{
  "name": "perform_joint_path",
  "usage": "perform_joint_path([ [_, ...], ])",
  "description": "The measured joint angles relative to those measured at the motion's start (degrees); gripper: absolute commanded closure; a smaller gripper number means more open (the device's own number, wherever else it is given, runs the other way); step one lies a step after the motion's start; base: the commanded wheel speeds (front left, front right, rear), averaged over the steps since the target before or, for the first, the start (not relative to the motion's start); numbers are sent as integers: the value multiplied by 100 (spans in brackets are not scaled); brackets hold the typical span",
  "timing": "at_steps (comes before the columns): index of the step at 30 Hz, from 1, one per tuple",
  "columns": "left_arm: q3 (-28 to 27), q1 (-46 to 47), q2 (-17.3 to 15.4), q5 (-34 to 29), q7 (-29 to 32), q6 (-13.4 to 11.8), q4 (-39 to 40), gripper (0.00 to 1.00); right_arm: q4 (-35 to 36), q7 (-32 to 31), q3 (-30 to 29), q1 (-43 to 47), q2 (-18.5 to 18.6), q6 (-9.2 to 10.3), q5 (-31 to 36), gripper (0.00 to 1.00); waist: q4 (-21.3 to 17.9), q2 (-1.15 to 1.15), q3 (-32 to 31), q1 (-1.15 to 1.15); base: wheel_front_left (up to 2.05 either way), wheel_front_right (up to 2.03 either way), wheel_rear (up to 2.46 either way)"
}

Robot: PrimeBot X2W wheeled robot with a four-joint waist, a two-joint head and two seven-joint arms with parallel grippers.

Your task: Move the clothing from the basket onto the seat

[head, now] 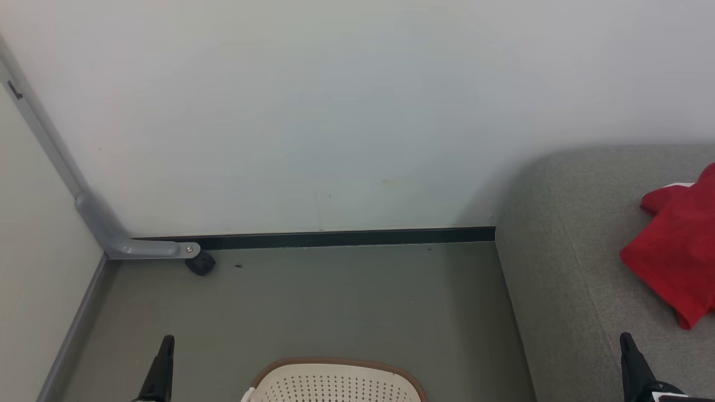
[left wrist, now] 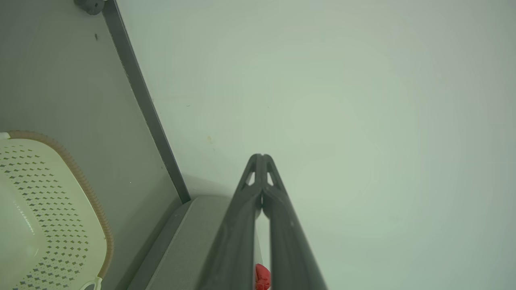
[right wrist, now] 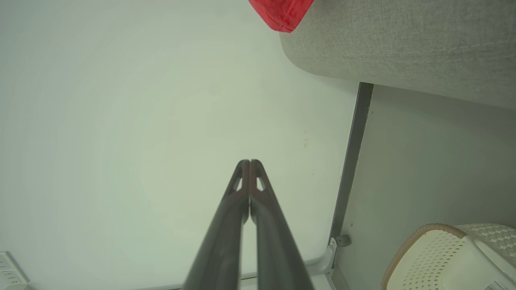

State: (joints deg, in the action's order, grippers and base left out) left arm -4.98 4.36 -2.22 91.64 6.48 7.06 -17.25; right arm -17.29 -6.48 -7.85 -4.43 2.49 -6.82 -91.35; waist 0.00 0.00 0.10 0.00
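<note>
1. Red clothing (head: pixel 678 251) lies on the grey seat (head: pixel 558 290) at the right side of the head view. Part of it runs out of the picture. The basket (head: pixel 335 385) sits on the floor (head: pixel 346 301), low in the middle. Just its far rim and a bit of its holey side show, and no red shows in that bit. Most of the basket is hidden, so a shirt left inside could be missed.

2. In the same view, the left gripper (head: pixel 167 343) and the right gripper (head: pixel 627 341) poke up at the two bottom corners. Each looks like one thin dark point, pinched tight and holding nothing. If they dip into the basket like this, they just poke the cloth and cannot grab it.

3. In the left wrist view, the two fingers press together at the tips. The basket is at the left, well apart from them, and the part I can see inside is bare and cream. A tiny red bit peeks through the gap low between the fingers. I think it is the clothing far off on the seat, but it is too small to be sure.

4. In the right wrist view, the fingers are pinched tight too. A red corner sits by the round corner of the seat at the top. I cannot tell if it hangs over the edge. If it does, a bump could drag it to the floor. The basket is at the lower right. It looks light, so a finger caught on its rim or in a hole could tip it.
</note>
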Motion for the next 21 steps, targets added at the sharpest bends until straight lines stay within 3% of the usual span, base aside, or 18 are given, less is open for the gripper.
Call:
perform_joint_path([
  [21,0,0,0,0,0,0,1,100,1,0,0,0,-1,0,-8,100,0,0,0,0,0,0,0],
])
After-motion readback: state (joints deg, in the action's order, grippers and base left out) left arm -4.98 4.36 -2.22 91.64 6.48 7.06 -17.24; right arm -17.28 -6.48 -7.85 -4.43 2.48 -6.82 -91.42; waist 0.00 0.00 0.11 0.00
